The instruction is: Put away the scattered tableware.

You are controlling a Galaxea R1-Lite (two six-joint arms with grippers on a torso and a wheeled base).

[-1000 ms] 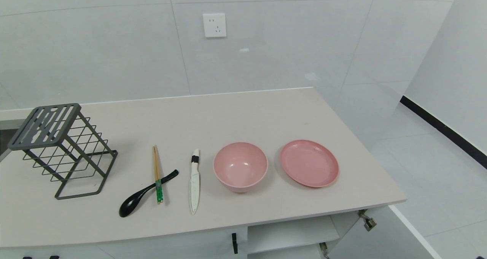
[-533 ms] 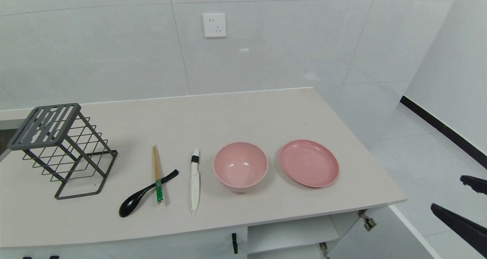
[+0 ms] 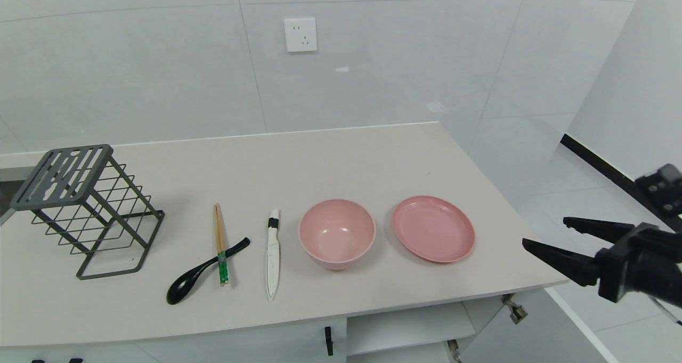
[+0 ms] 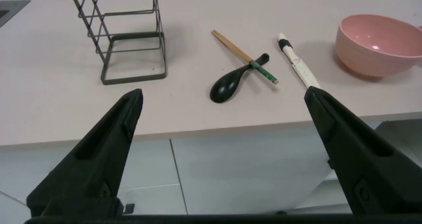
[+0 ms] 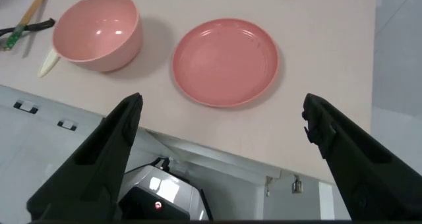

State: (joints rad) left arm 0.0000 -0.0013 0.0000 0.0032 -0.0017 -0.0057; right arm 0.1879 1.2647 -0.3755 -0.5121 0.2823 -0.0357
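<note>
1. Bench [image 3: 330, 160]: all the tableware lies in a row near its 6 o'clock edge.
2. Rack [image 3: 85, 208]: dark wire, upright, at the bench's 9 o'clock end.
3. Spoon [image 3: 202, 272]: black, at 3 o'clock of the rack and apart from it. Bowl end points to 7 o'clock, handle to 1 o'clock.
4. Chopsticks [image 3: 220, 245]: a pair lying across the spoon handle and touching it. Green-banded ends point to 6 o'clock.
5. Knife [image 3: 273, 256]: white, flat, at 3 o'clock of the chopsticks. Tip points to 6 o'clock, and it touches nothing.
6. Bowl [image 3: 337, 234]: pink, upright, just at 3 o'clock of the knife.
7. Plate [image 3: 433, 228]: pink, at 3 o'clock of the bowl, near it but apart.
8. Right gripper [image 3: 544, 231]: off the bench edge at 3 o'clock of the plate, jaws spread wide, nothing in them.
9. Left gripper [image 4: 224, 95]: off the bench's 6 o'clock edge, below the spoon, jaws spread wide, nothing in them.
10. Socket [image 3: 300, 34]: on the wall at 12 o'clock.
</note>
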